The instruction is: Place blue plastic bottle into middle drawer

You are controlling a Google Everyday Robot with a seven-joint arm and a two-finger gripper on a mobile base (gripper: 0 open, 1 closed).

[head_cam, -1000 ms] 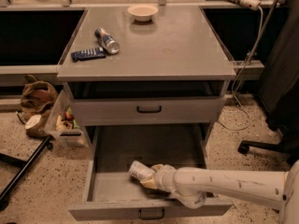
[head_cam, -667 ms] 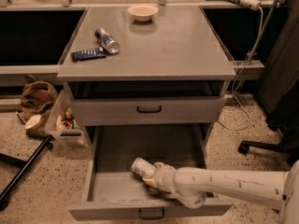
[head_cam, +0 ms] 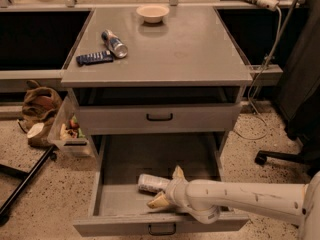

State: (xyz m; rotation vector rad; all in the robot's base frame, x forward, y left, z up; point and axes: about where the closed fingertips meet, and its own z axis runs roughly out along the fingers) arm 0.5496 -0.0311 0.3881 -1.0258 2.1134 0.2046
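The blue plastic bottle point(head_cam: 152, 183) lies on its side on the grey floor of the middle drawer point(head_cam: 150, 154), which is pulled fully out. It is clear with a pale label. My gripper point(head_cam: 164, 188) reaches into the drawer from the right on a white arm. Its two yellowish fingers point(head_cam: 177, 173) are spread apart, one behind and one in front of the bottle's right end. The gripper is open.
The shallower drawer front point(head_cam: 159, 118) above is shut. On the cabinet top lie a blue-and-silver can point(head_cam: 114, 43), a flat dark blue packet point(head_cam: 94, 58) and a white bowl point(head_cam: 152, 12). Bags point(head_cam: 42, 109) and a bin point(head_cam: 70, 131) stand left, a chair base point(head_cam: 280, 156) right.
The bottle has gone from tilted in the gripper to lying flat on the drawer floor, a little further left. The fingers have spread apart from it.
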